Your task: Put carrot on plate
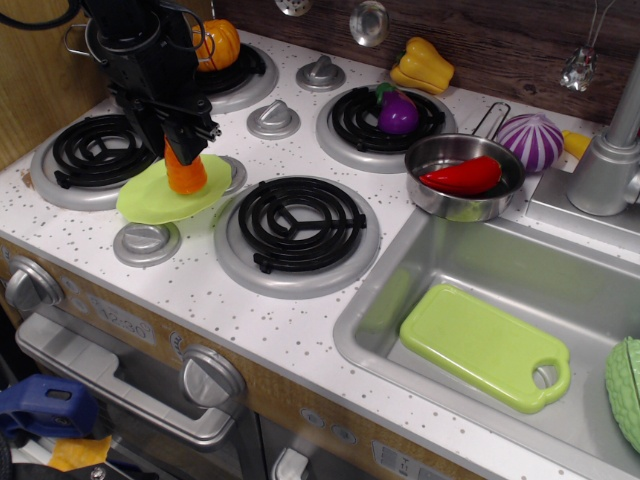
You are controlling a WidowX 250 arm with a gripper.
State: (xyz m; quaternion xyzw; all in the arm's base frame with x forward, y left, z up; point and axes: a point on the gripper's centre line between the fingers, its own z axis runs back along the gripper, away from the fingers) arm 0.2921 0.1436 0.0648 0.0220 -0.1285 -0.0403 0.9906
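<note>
gripper [190, 150] opens around carrot [186, 173] top, hiding it | plate [150, 200] partly covered

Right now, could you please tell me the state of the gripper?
Gripper: opening around the small orange ridged plastic carrot, over the round lime-green plate.

The arm [140, 45] is matte black and blocky, with thin black fingers [190, 135].

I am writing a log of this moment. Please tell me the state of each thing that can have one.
claw: opening around carrot
carrot: upright, standing on the plate
plate: flat on the stovetop, between burners
pan: holds a red pepper
eggplant: resting on the back burner
cutting board: lying flat in the sink
</note>
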